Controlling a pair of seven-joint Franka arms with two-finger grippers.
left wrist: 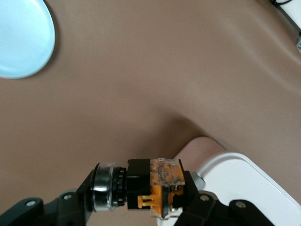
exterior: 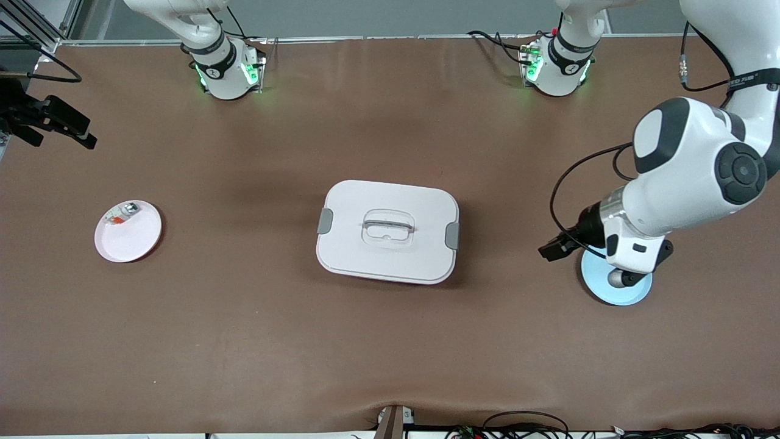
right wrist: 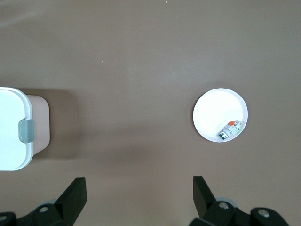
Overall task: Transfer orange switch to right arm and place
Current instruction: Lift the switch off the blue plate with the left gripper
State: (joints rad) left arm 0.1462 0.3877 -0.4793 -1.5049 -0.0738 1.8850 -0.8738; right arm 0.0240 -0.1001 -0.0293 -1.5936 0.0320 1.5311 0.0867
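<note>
Gripping the orange switch (left wrist: 153, 188) crosswise, the left tool (left wrist: 141, 207) is clamped shut on it over the bare table beside the pale blue plate (exterior: 615, 286), the switch's long axis running across the fingers, silvery end against one of them. The right tool (right wrist: 136, 197) waits, jaws wide and empty, well apart toward the right arm's end of the bench (exterior: 244, 341). Between them sits one white lidded box (exterior: 387, 230). Counted: two plates, one blue, one white plate (exterior: 128, 231) holding one clear-silver part (exterior: 122, 214).

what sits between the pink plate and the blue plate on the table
The white lidded box, with bare brown table either side, as the front view shows. Pink plate, blue plate.
</note>
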